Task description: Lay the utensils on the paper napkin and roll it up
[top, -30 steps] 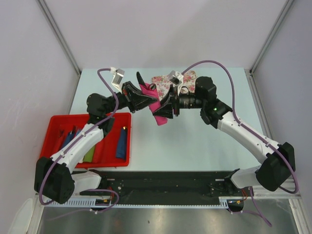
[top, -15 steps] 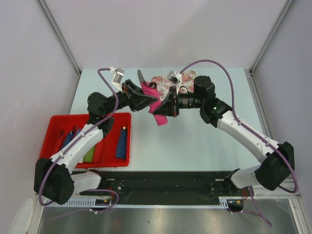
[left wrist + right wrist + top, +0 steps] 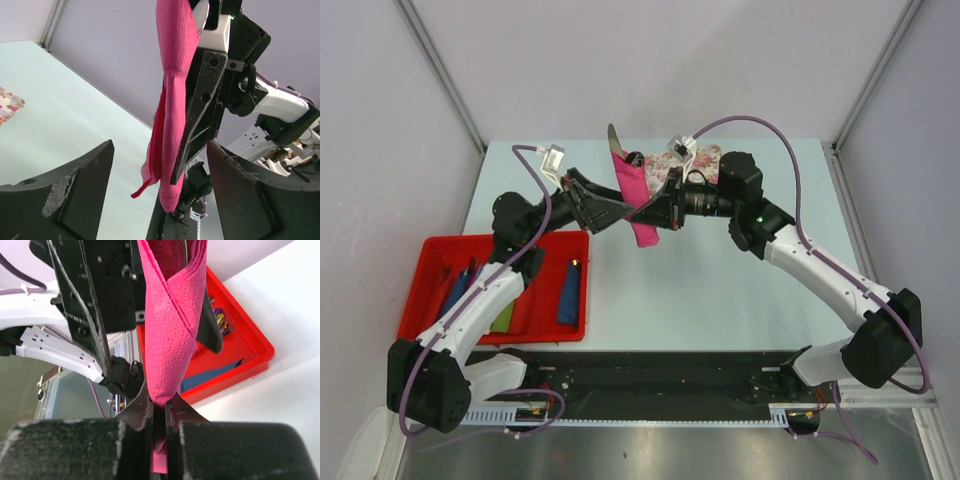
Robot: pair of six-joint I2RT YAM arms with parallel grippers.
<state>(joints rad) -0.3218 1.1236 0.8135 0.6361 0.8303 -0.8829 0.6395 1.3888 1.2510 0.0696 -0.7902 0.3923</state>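
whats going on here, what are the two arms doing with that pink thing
The right claw is shut on the rolled pink paper napkin, holding it up above the table with a knife tip poking out of one end. The left claw is open, its fingers either side of the roll without gripping. A blue roll and a green roll lie in the red tray.

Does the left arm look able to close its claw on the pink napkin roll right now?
Probably yes. The left claw is open, and the pink napkin roll hangs just ahead between its fingers, nothing intervening. The right claw, shut on the roll, sits close alongside.
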